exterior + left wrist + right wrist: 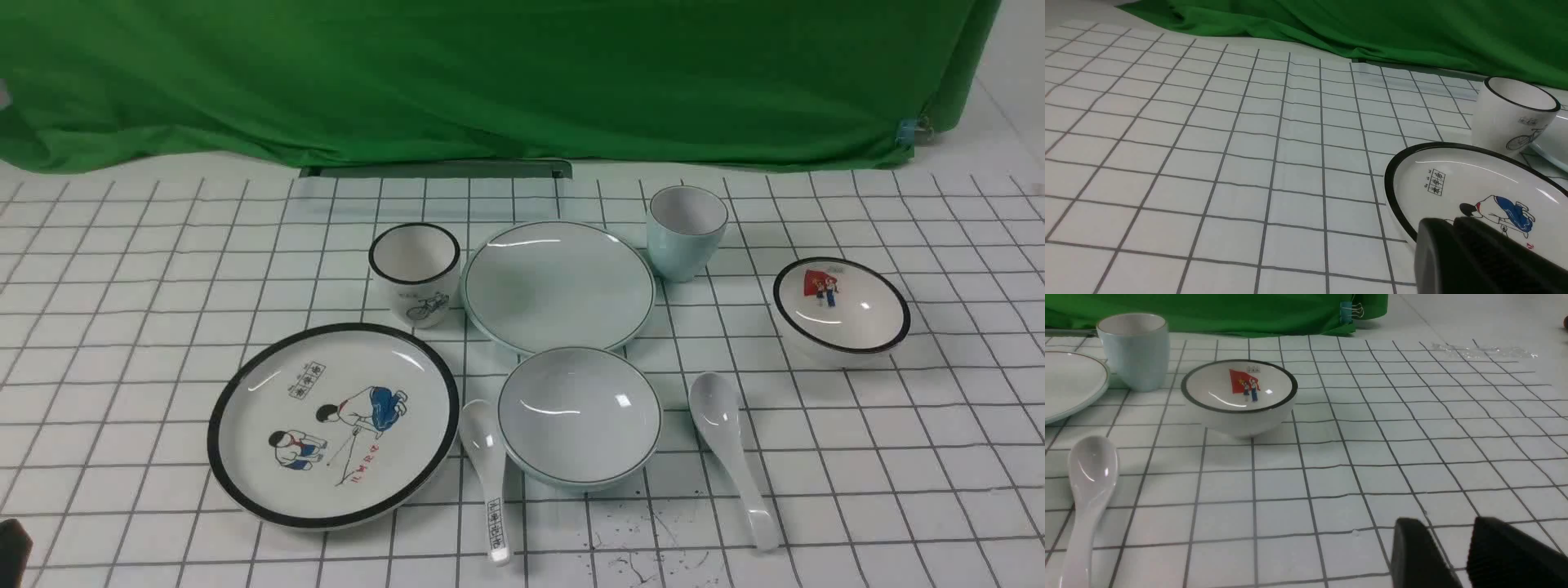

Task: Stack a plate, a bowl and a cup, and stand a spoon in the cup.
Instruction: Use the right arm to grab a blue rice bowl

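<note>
Pale blue-green round plate (558,286) lay near the surface's (147,278) far edge; your right end effector (1447,533) hung released; your left end effector (1447,228) hung shut.

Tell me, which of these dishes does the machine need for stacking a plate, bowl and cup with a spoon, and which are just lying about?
Belongs to the job: pale blue-green plate, pale blue-green bowl, pale blue-green cup, plain white spoon.
Just lying about: cartoon plate, bicycle cup, red-picture bowl, lettered spoon.
</note>
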You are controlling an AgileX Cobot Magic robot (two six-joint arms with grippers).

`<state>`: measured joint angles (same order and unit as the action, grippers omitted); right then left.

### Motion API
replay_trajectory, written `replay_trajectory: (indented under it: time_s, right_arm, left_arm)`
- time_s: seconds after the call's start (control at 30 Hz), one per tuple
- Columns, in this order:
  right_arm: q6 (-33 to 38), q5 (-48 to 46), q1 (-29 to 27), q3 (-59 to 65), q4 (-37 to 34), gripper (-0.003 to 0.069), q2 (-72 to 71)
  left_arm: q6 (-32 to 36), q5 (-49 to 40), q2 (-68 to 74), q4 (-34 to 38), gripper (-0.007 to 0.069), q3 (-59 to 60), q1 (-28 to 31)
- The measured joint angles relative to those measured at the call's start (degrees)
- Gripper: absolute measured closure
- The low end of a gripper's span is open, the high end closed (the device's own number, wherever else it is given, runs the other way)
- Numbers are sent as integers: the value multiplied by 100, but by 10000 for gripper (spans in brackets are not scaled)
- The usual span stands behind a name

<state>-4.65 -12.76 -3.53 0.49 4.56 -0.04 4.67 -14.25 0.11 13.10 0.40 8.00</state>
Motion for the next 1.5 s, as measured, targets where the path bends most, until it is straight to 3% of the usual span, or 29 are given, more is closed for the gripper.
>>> replay_trajectory:
  time_s: [1.13,1.5]
  right_arm:
    - [-5,7,0,0,0,416,0]
    - [-513,23,0,0,-253,416,0]
  left_arm:
    - [0,4,0,-303,634,0,0]
    - [-51,113,0,-508,634,0,0]
